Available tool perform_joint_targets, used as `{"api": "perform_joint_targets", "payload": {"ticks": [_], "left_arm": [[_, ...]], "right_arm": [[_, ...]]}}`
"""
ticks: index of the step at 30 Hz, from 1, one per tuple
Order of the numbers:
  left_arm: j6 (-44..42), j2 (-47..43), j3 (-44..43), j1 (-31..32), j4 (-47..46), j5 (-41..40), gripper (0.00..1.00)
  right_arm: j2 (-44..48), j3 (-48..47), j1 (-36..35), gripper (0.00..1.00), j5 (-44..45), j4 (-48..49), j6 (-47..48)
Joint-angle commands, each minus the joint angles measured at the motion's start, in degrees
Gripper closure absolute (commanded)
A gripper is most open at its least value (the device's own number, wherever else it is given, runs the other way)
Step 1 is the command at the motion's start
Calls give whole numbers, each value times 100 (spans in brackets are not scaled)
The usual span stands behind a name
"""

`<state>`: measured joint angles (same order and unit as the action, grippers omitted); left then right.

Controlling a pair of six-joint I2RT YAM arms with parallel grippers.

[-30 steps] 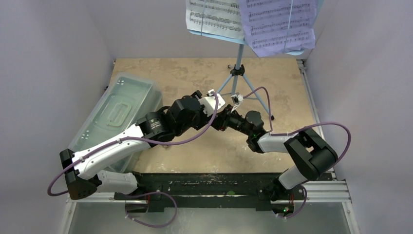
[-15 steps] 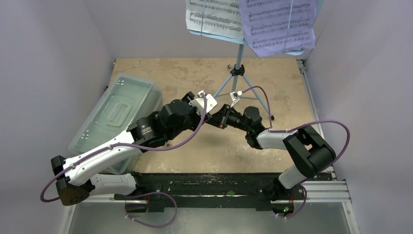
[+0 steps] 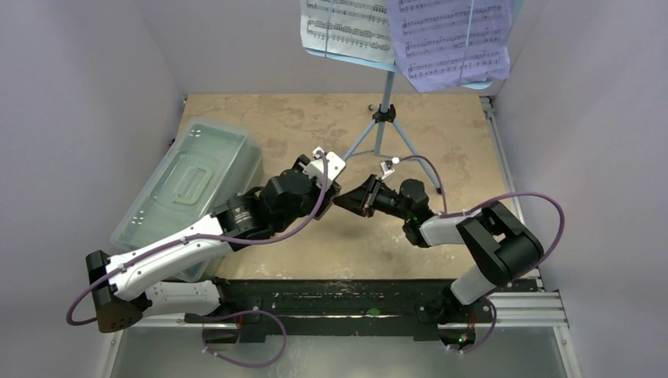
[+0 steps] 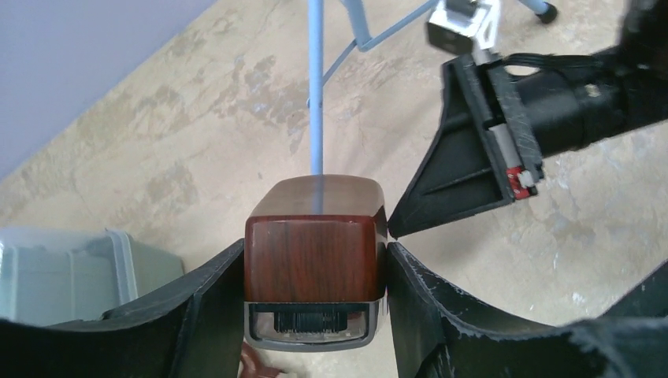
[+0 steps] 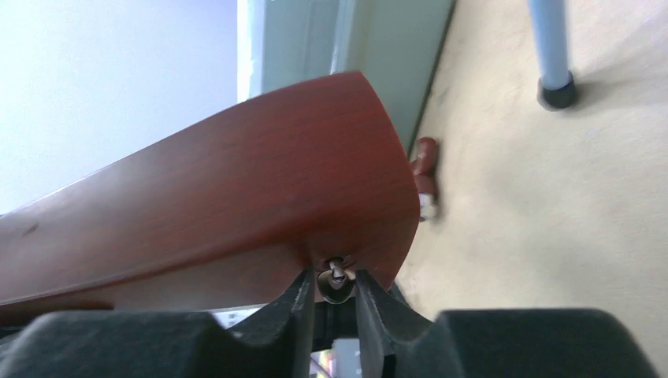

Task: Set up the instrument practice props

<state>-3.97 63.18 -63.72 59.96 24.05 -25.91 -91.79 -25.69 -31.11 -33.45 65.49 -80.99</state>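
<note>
Clear lidded box (image 3: pixel 185 185) lay at the left of the table (image 3: pixel 299 122), no part in the task. Left gripper (image 4: pixel 313 276): fingers clamped on both sides of the brown metronome (image 4: pixel 315 236), held at mid-table, apparently off the surface. Right gripper (image 5: pixel 335 298): fingers nearly together, flanking a small metal key (image 5: pixel 335 277) on the metronome's side; actual pinch could not be told. Music stand (image 3: pixel 386 94) stood upright at the rear right, carrying the white page (image 3: pixel 346 27) and lilac page (image 3: pixel 449 39). Judged: stand and pages done; metronome not yet placed, probably the last item.
</note>
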Motion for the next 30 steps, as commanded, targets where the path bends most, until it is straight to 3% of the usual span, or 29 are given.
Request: {"api": "perform_joint_targets", "payload": {"ticks": [1,4,8,14,19,21,24,28,30], "left_arm": [[1463,333,-41,-20,-238,-1338,100],[2955,705,-67,-29,201,-1725,100],[4600,1343,-260,-29,808,-1842,100],[6166,1999,-481,-25,1362,-2056,100],[6459,1932,-404,-28,1250,-1987,100],[6267,1834,-405,-29,1138,-1841,84],[5944,1620,-384,-29,920,-1514,50],[5590,1260,-326,-33,680,-1163,11],[5442,1113,-353,-72,686,-1075,2]], "right_arm": [[909,-475,101,58,879,-2574,2024],[1472,-737,99,36,1636,-4256,3392],[2054,-773,92,21,2368,-5304,4581],[2685,-260,-44,7,2281,-5119,5399],[2997,-204,-925,1,2822,-5136,5828],[3068,-199,-1248,1,3045,-5092,5863],[3120,-129,-1414,1,3114,-4856,5692],[3112,-147,-1553,1,3130,-4581,5594],[3106,-231,-1637,1,3170,-4547,5595]]}}
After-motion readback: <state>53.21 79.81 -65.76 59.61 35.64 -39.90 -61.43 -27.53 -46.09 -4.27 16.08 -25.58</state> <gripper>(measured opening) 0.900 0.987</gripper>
